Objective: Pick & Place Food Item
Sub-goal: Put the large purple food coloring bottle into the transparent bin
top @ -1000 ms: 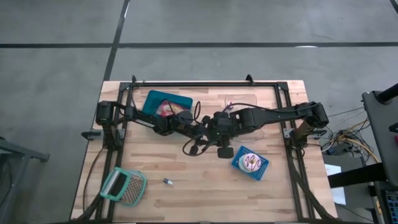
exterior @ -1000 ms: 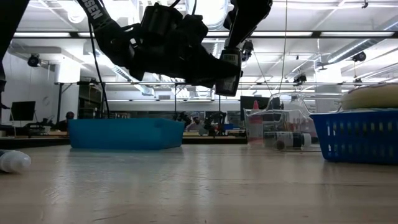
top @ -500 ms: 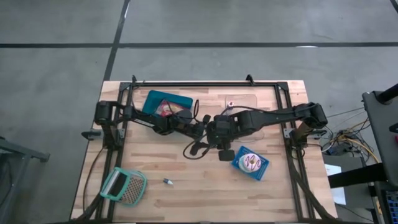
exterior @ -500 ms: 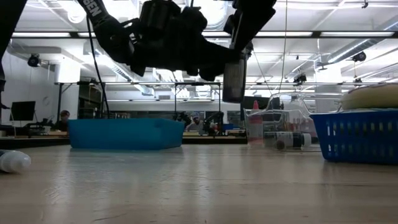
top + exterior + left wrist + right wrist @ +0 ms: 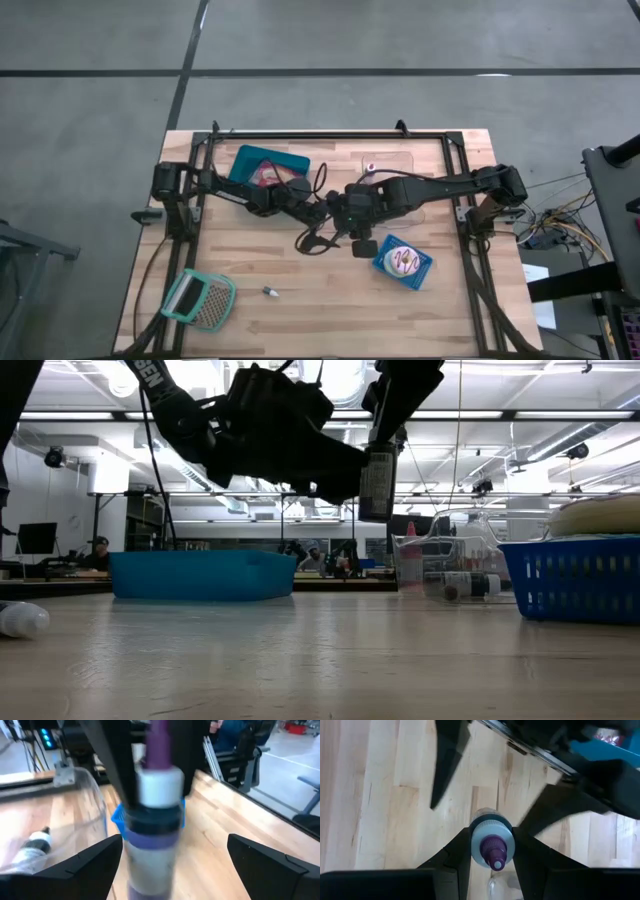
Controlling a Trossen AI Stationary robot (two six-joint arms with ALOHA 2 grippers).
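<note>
Right end effector (image 5: 491, 851) clamps the upright bottle (image 5: 491, 844); left end effector (image 5: 172, 852) spread wide, empty.

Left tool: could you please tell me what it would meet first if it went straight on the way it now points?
The left tool, open, would first meet the purple-capped bottle held by the right tool; the bottle hangs just ahead between its fingers.

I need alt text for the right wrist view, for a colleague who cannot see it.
The right gripper is shut on a bottle with a pale cap and purple nozzle, held above the wooden table. Beyond the bottle, the left gripper's dark fingers stand open on either side of it, with a teal tray at the picture's edge.
</note>
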